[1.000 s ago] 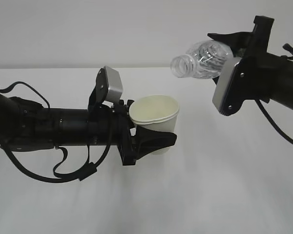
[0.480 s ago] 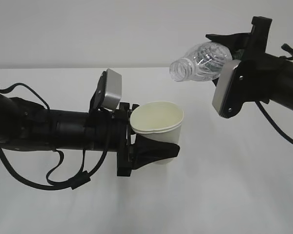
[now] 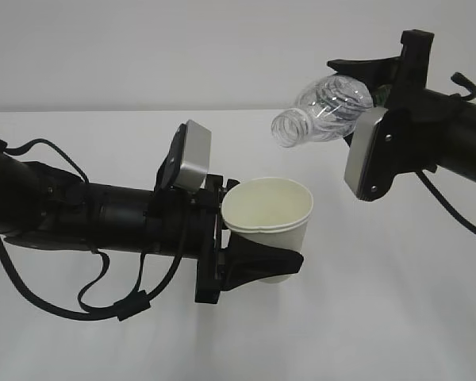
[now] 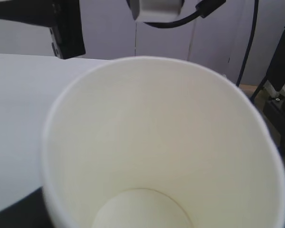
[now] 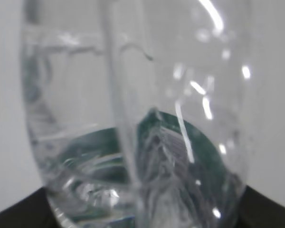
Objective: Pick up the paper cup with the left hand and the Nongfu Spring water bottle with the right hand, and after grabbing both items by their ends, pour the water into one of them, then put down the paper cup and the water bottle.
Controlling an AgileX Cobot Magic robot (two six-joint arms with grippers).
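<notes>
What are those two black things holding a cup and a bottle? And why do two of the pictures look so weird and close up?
Those are two robot arms. Each ends in a gripper, a kind of pinching hand. The left gripper holds a white paper cup upright above the white table. The right gripper holds a clear water bottle tipped over, its open mouth pointing down toward the cup. No water can be seen falling in the picture.

The wide picture comes from a camera in front. The other two come from small cameras on the arms' wrists: one looks straight into the cup, the other is pressed right up against the bottle, so it looks blurry.
</notes>
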